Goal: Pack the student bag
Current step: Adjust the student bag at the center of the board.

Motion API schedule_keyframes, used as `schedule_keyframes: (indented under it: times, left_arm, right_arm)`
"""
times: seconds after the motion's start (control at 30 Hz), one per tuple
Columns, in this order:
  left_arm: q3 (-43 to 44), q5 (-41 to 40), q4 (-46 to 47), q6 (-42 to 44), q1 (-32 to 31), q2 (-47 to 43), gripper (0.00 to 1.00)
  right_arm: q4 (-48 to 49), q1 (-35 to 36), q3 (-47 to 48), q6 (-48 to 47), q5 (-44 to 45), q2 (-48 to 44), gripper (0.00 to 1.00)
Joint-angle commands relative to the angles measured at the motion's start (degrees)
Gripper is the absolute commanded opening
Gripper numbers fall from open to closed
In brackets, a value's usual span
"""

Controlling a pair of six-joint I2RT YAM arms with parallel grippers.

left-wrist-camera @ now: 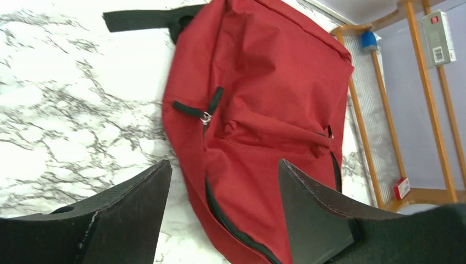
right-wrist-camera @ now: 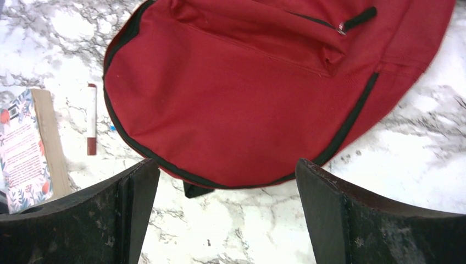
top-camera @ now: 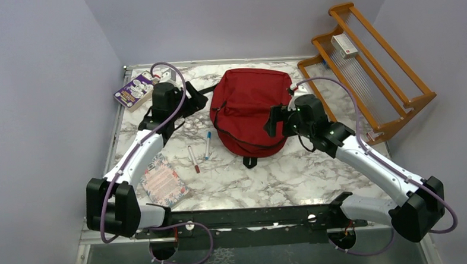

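With left gripper [left-wrist-camera: 224, 165] and right gripper [right-wrist-camera: 226, 162] wide and empty, we judge we must first unzip the closed student bag [top-camera: 251, 110].

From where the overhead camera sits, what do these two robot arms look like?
The left arm and right arm have white tubular links, black joints and bases. A lilac cable loops along each. The left gripper and right gripper end in black, wedge-shaped fingers with scuffed edges.

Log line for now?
left gripper: open, empty | right gripper: open, empty | student bag: on table | red marker, blue marker, book: outside bag
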Motion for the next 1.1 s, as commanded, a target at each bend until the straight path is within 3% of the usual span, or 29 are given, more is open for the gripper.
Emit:
schedule_keyframes:
  times: [0.0, 0.2, 0.5, 0.8, 1.07]
  left_arm:
    - [2.7, 3.89, -0.99, 4.29, 3.3, 3.0, 0.72]
    - [6.08, 11.52, -0.23, 5.11, 5.23, 10.23, 0.72]
    - [8.31, 17.51, -0.95, 6.5, 5.29, 17.62, 0.68]
    - [12.74, 14.11, -4.76, 6.63, 5.29, 21.34, 0.66]
    - [22.18, 13.37, -5.83, 7.2, 5.25, 29.43, 0.6]
  right_arm:
    - [3.1, 0.17, 5.27, -1.48, -6.63, 5.32, 0.97]
    - [9.14, 0.68, 9.27, -2.01, -19.38, 16.97, 0.76]
    - [22.0, 6.83, 2.62, -1.92, -17.81, 27.81, 0.61]
    - [30.2, 11.95, -6.64, -1.2, -9.4, 33.17, 0.54]
    - [25.73, 11.97, -2.94, -2.17, -3.41, 22.93, 0.65]
